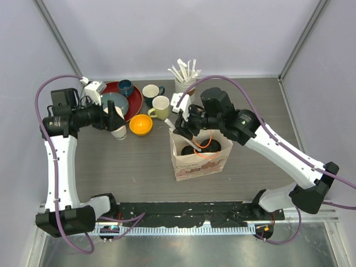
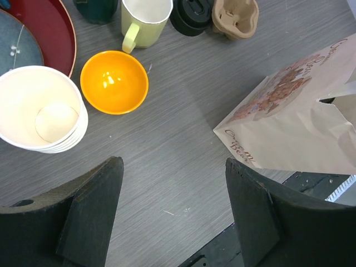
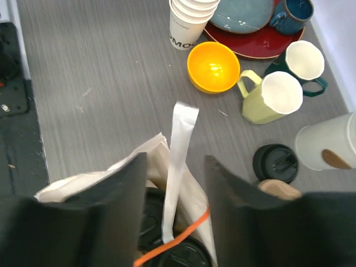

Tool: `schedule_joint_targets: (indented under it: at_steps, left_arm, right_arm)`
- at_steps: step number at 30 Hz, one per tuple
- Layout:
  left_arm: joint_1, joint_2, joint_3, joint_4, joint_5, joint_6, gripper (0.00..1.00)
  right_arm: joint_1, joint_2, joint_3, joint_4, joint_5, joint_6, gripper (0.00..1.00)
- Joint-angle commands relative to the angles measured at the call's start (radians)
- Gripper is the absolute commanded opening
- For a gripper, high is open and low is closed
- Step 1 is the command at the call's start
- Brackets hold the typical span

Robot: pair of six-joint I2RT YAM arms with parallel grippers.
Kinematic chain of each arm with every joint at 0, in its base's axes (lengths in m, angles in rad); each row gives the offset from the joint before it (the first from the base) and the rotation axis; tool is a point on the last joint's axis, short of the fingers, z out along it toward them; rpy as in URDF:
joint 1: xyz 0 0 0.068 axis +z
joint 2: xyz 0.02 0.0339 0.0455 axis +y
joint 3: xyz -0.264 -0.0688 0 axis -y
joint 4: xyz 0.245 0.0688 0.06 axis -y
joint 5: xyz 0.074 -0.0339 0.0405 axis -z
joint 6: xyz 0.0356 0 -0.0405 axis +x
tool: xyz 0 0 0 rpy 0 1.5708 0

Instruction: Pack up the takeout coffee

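Fingers [image 3: 119, 206] of the right gripper [image 3: 177, 167] are held apart over the mouth of the paper bag [image 3: 83, 186]. A gap is left on either side of a long white sachet [image 3: 181, 150] that stands between them with its lower end down in the bag, so nothing is clamped. The takeout coffee [image 3: 186, 257] is seen inside the bag only as round black lids crossed by an orange band [image 3: 172, 245]; the cup walls are hidden. Such cups are judged light and thin-walled, easily crushed, with slick plastic lids, so any hold is best taken gently on the paper wall just under the lid rim. The bag itself is judged soft and easily tipped. The left gripper [image 2: 172, 211] is likewise spread with nothing between its fingers, beside a stack of lidless paper cups [image 2: 41, 108]. Further out, an orange bowl [image 3: 213, 67], a pale yellow mug [image 3: 270, 97], a red plate [image 3: 261, 41], another black lid [image 3: 276, 162] and a pulp cup carrier [image 3: 281, 189] are spread over the grey wood-grain table [image 3: 94, 72]. The table is enclosed by pale walls [image 1: 167, 33].
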Motion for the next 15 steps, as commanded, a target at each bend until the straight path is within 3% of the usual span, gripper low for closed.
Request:
schedule_joint_targets:
  at_steps: [1,4,7,15]
  left_arm:
    - [0.006,-0.012,0.003,0.036,0.020,-0.004,0.78]
    - [0.006,-0.008,0.003,0.036,0.021,-0.004,0.78]
    - [0.006,-0.009,0.004,0.036,0.023,-0.002,0.78]
    - [0.006,-0.009,0.002,0.033,0.030,-0.005,0.78]
  right_arm:
    - [0.003,-0.001,0.066,0.015,0.026,-0.029,0.67]
    - [-0.008,0.004,0.146,0.017,0.029,-0.003,0.77]
    - [-0.043,0.036,0.248,0.030,0.026,0.066,0.78]
    - [-0.210,0.266,0.425,0.124,0.167,0.204,0.60]
